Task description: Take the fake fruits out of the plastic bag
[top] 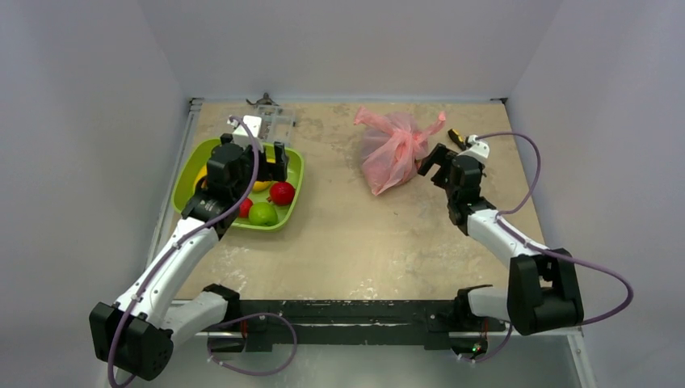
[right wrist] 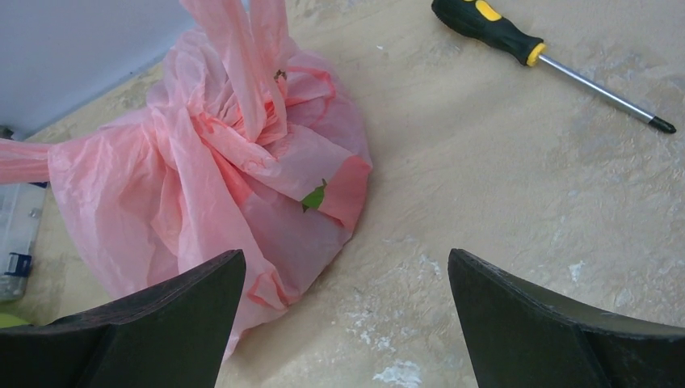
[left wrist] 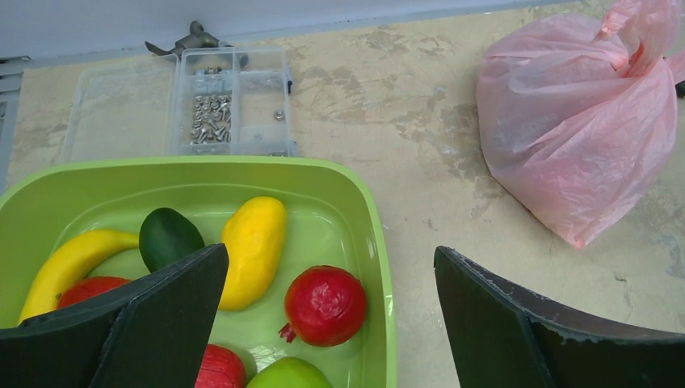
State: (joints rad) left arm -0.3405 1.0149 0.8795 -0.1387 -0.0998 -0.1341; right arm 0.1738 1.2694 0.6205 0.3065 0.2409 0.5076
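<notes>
The pink plastic bag (top: 394, 149) lies knotted at the back of the table, and shows in both wrist views (left wrist: 577, 121) (right wrist: 202, 178). A green bit (right wrist: 313, 196) peeks through a gap in its side. Several fake fruits lie in the lime-green tray (left wrist: 380, 259): a banana (left wrist: 69, 263), a yellow fruit (left wrist: 253, 246), a dark green one (left wrist: 168, 236), some red ones (left wrist: 325, 305) and a green apple (left wrist: 289, 374). My left gripper (left wrist: 329, 252) hovers open over the tray's right part (top: 266, 162), holding nothing. My right gripper (right wrist: 346, 257) stands open and empty just right of the bag (top: 432, 162).
A clear box of screws (left wrist: 230, 101) sits behind the tray. A black and yellow screwdriver (right wrist: 501, 32) lies on the table to the right of the bag. White walls close in the table at the back and both sides.
</notes>
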